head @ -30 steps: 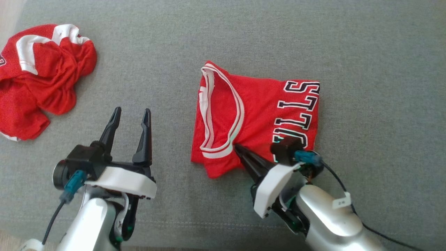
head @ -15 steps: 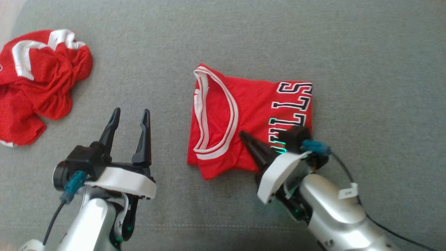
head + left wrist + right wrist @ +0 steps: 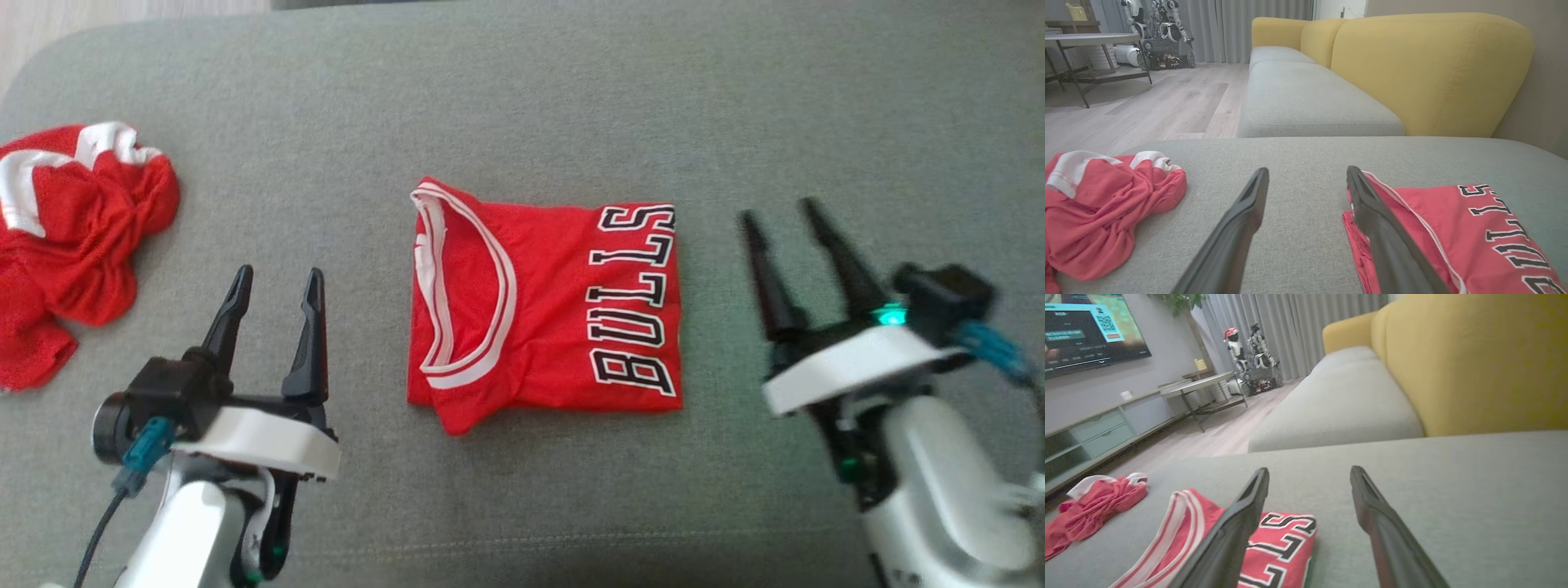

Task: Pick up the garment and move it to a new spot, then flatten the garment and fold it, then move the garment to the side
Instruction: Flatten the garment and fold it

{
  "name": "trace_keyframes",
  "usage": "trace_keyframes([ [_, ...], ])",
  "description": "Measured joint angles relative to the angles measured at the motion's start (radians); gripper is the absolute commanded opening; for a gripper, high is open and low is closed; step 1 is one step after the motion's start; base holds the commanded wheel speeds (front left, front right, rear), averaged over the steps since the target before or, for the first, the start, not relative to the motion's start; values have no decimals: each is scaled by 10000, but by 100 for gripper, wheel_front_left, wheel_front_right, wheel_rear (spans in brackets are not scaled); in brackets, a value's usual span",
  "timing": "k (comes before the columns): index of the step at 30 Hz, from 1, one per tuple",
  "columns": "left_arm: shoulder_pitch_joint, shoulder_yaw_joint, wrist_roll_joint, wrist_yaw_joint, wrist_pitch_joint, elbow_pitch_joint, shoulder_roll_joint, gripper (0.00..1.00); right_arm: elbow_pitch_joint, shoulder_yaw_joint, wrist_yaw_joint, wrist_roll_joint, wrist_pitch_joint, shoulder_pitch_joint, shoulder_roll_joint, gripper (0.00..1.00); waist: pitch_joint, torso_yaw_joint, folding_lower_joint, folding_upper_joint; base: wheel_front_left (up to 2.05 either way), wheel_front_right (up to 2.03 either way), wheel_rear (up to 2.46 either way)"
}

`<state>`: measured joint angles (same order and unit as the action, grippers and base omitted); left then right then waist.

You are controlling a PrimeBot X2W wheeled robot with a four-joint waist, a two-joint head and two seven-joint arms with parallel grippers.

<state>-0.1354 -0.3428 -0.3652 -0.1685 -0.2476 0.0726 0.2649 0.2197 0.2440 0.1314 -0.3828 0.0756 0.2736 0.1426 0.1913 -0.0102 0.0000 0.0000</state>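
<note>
From my head, I see the red shirt [image 3: 543, 306] lying folded and flat in the middle of the grey couch seat [image 3: 571, 90], with its big black letters facing up. My left jaws hang to its left and my right jaws to its right. Both are wide open, both hold nothing, and neither touches the cloth. Another red shirt [image 3: 73, 237] sits in a messy heap far off to the left (not my job right now, I think).

From my left wrist, the folded shirt lies low on the right and the messy heap low on the left. There is bare grey seat between my two fingers.

From my right wrist, the letter end of the shirt lies low on the left, and bare seat is in front of me.

I think the folding is done. What is left is moving the shirt to the side. For that I should come down on one edge, pinch all the layers together, and go slowly so the fold does not fall open.
</note>
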Motion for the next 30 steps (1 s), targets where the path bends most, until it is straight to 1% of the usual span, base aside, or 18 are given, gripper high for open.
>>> trace_keyframes([
  [4, 156, 0, 2, -81, 98, -163, 184, 100, -1083, -1149, 0, 598, -437, -602, -2, 100, -205, -130, 0, 0, 0, 0, 0],
  [9, 508, -33, 15, -94, 234, -393, 284, 100, -2057, -1933, 0, 1081, -1022, -1390, -96, 100, -560, -240, 0, 0, 0, 0, 0],
  [15, 1049, -90, 13, -176, 351, -529, 428, 100, -2623, -2222, 0, 1283, -1478, -2104, -345, 100, -1023, -346, 0, 0, 0, 0, 0],
  [26, 1732, -198, 12, -430, 667, -817, 606, 100, -2865, -2336, 0, 1379, -1833, -2964, -468, 100, -1762, -332, 0, 0, 0, 0, 0],
  [30, 1874, -199, -2, -443, 717, -886, 646, 100, -2876, -2383, 0, 1379, -1864, -3068, -477, 100, -1879, -321, 0, 0, 0, 0, 0],
])
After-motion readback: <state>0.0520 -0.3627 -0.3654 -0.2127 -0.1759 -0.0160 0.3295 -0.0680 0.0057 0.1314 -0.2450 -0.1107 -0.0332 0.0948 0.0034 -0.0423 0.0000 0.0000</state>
